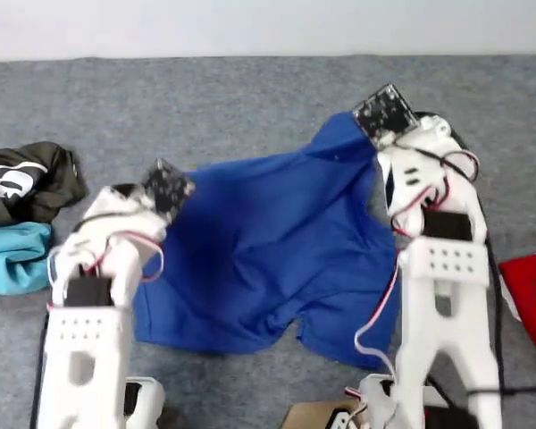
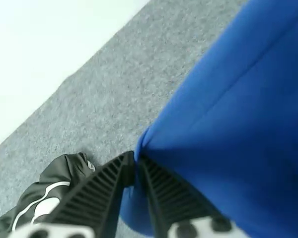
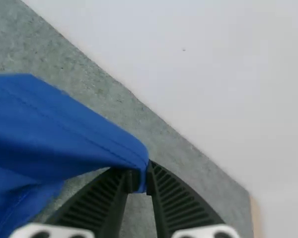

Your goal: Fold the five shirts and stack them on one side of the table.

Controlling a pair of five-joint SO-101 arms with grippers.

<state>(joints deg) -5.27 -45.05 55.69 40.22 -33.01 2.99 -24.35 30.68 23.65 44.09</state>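
Two arms flank the blue shirt (image 1: 268, 259) spread on the table (image 1: 250, 89), its length running side to side; dark shirt (image 1: 27, 179) and teal shirt (image 1: 13, 255) sit left, red shirt (image 1: 531, 295) right. Left wrist: left gripper (image 2: 136, 168) pinches the blue shirt's edge. Right wrist: right gripper (image 3: 139, 178) clamps its corner.

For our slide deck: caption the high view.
Left gripper and right gripper grip the blue shirt's far edge on the grey table.
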